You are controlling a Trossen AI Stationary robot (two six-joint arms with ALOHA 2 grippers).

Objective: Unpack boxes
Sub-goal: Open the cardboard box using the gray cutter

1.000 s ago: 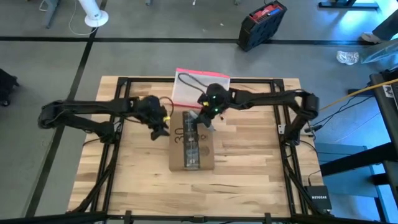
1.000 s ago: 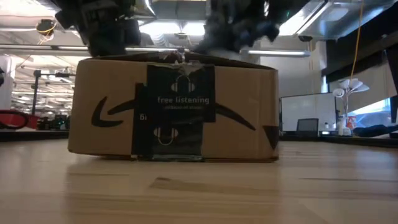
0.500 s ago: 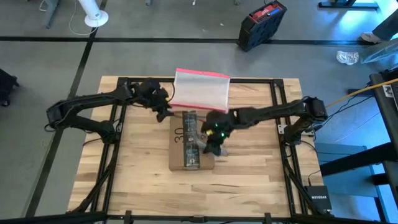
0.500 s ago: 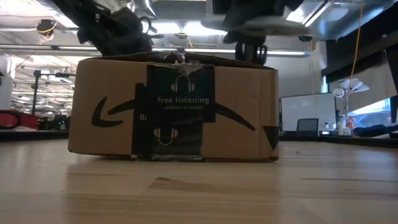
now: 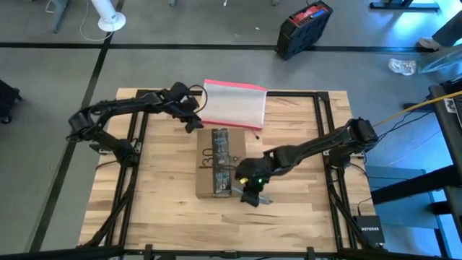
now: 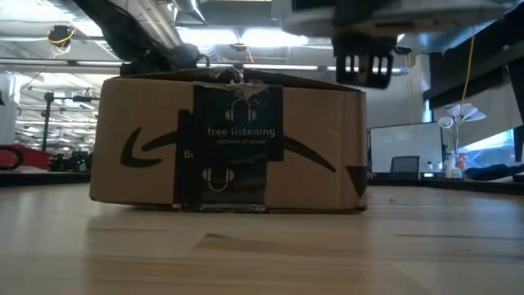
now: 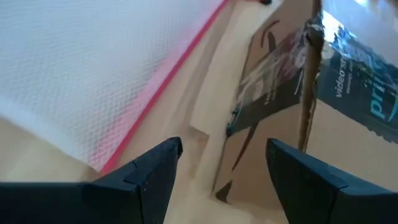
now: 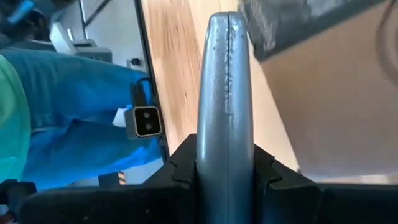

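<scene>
High view, box: brown cardboard box [image 5: 221, 163] lies near the middle of the wooden bench [image 5: 303, 217], long side running away from the near edge, a black tape strip [image 5: 221, 155] down its top.
High view, pouch: clear pouch with pink-red edge [image 5: 232, 105] lies flat at the far side of the bench, just beyond the box's far end.
High view, left gripper: left gripper [image 5: 193, 123] sits at the box's far left corner, beside the pouch's near edge; arm reaches in from the left.
High view, right gripper: right gripper [image 5: 249, 195] is at the box's near right corner, over the bench just off the box; arm stretches in from the right.
High view, floor: black and red case [image 5: 304, 27] stands on the floor beyond the bench.
Low view, box: the box [image 6: 229, 141] fills the middle, resting flat on the bench [image 6: 262, 254]; black tape [image 6: 237, 123] with white print runs down its near face over a curved black arrow mark.
Low view, grippers: one gripper [image 6: 367, 70] hangs at the upper right corner of the box; a dark arm crosses above the upper left.
Left wrist view: jaws spread wide, nothing between the fingers [image 7: 155, 171]; ahead lie the pouch [image 7: 87, 74] and the box's taped end [image 7: 280, 93], bench wood between.
Right wrist view: jaws nearly closed, the fingers [image 8: 225, 93] holding one grey blade; cardboard [image 8: 336, 112] to one side, bench wood and a person's blue-clad legs [image 8: 74, 118] beyond.
</scene>
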